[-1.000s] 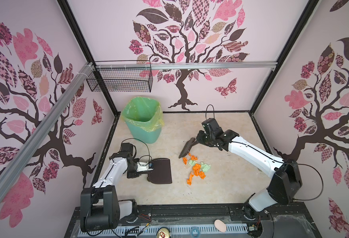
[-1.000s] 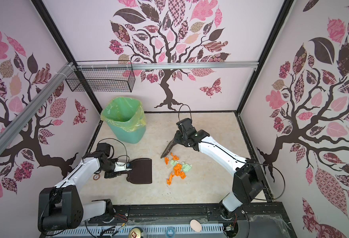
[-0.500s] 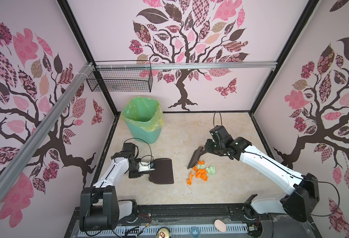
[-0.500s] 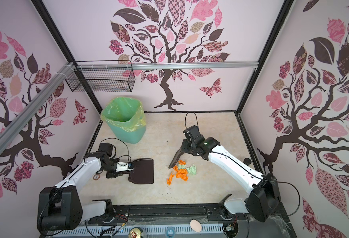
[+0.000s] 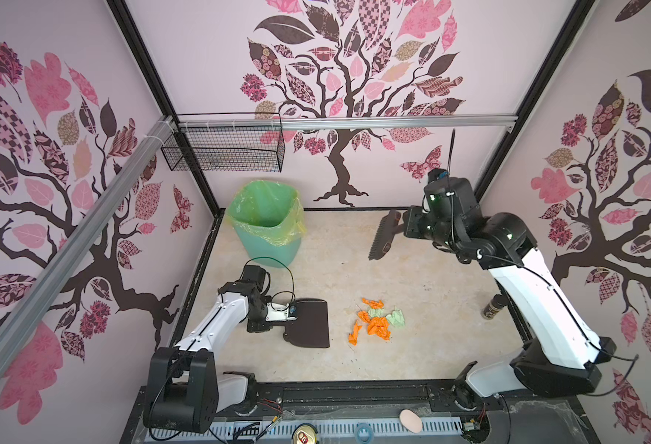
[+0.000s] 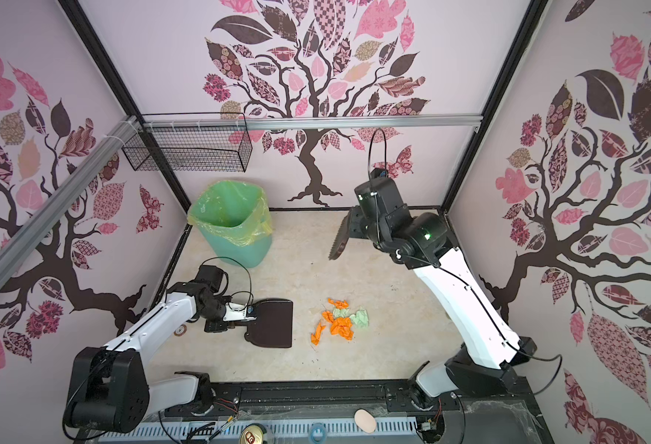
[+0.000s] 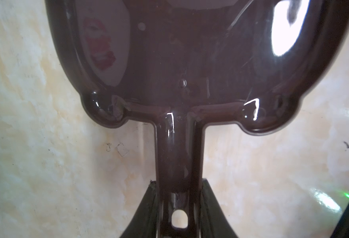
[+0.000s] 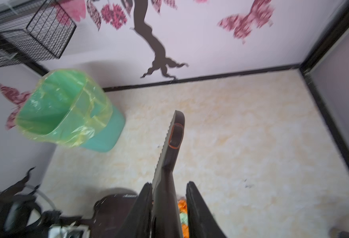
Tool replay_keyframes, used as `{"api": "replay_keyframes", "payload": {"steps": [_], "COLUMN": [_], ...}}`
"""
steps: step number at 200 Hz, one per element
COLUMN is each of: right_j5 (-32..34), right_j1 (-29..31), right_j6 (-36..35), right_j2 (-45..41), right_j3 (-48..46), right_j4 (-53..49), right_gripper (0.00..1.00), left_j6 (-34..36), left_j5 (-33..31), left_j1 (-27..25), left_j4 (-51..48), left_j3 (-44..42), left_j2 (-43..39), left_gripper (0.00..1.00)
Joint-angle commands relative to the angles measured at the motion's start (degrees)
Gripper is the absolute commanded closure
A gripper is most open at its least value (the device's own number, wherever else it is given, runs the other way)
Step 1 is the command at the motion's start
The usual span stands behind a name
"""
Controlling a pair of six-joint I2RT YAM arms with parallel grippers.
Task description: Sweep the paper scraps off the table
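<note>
Currently the paper scraps (image 5: 377, 321) lie in 1 loose heap on the table (image 5: 431, 276), just beside the dustpan (image 5: 310, 323). They sit off its wide front edge, on the side away from its handle, and do not touch it. Orange wads make up most of the heap, with a few pale green ones mixed in. The dustpan lies flat on the table. The left gripper (image 7: 178, 191) is clamped narrowly on the dustpan's handle, with 1 finger (image 7: 146, 210) on each side. The right gripper (image 8: 168, 185) is closed tight on the handle of a dark brush (image 5: 383, 238). That brush hangs in the air well apart from the dustpan, toward the back wall, its toothed bristle edge facing the dustpan's side. A teal bin (image 5: 268, 234) with a green liner stands upright behind the dustpan's handle end, apart from it.
</note>
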Motion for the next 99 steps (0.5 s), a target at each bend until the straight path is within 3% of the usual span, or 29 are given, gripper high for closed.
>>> {"api": "replay_keyframes", "payload": {"steps": [1, 42, 99], "right_j5": [7.2, 8.8, 2.8], "right_j1": [-0.7, -0.8, -0.1], "right_j6": [-5.3, -5.0, -6.9], "right_j2": [6.0, 4.6, 5.8], "right_j3": [-3.3, -20.9, -30.2], "right_j4": [-18.6, -18.5, -13.4], "right_gripper": [1.0, 1.0, 1.0], "left_j6": [-3.4, -9.0, -14.7], "left_j5": [-1.6, -4.3, -5.7], "left_j1": [-2.8, -7.4, -11.3], "left_j4": [-0.9, -0.5, 2.0], "left_j3": [1.2, 2.0, 1.5], "left_j2": [-1.3, 0.8, 2.1], "left_gripper": [0.8, 0.81, 0.81]}}
